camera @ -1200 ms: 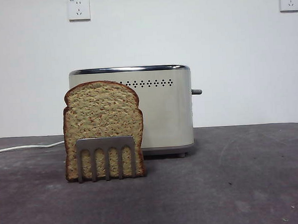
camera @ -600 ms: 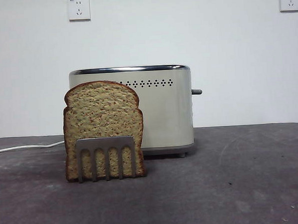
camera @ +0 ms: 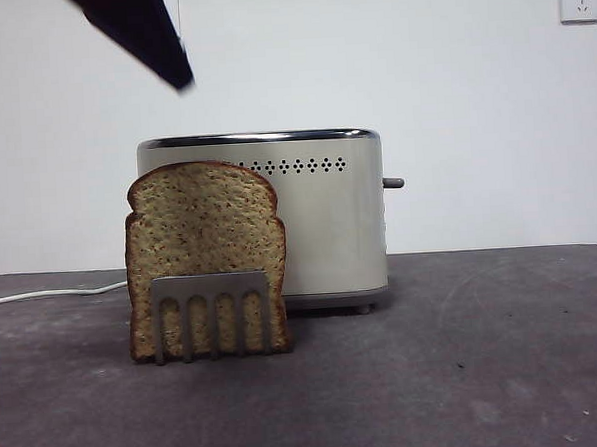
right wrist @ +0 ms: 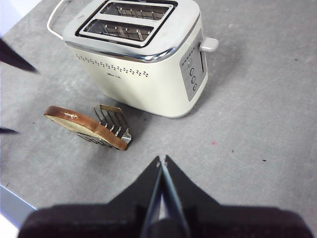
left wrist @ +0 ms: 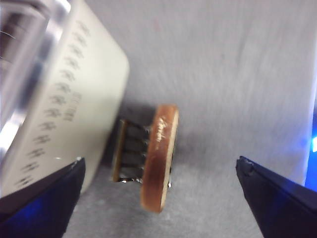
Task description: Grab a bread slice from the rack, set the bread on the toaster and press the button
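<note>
The slice of bread [camera: 206, 258] stands upright in the grey rack [camera: 211, 313], in front of the left half of the cream toaster [camera: 323, 222]. The dark button [camera: 394, 182] sticks out from the toaster's right side. My left gripper [camera: 176, 75] comes in dark at the top left, above the bread and apart from it. In the left wrist view the left gripper [left wrist: 161, 162] is wide open, with the bread's crust [left wrist: 159, 156] and the rack [left wrist: 130, 157] between its jaws far below. My right gripper [right wrist: 161, 161] is shut and empty, high over the table in front of the toaster [right wrist: 143, 64].
A white cable [camera: 52, 292] runs along the table from the left edge to behind the bread. A white wall socket [camera: 579, 0] is on the back wall at the top right. The grey table's edge [right wrist: 15, 201] shows in the right wrist view.
The left arm has come into the front view from the top left. The bread, rack and toaster have not moved.
</note>
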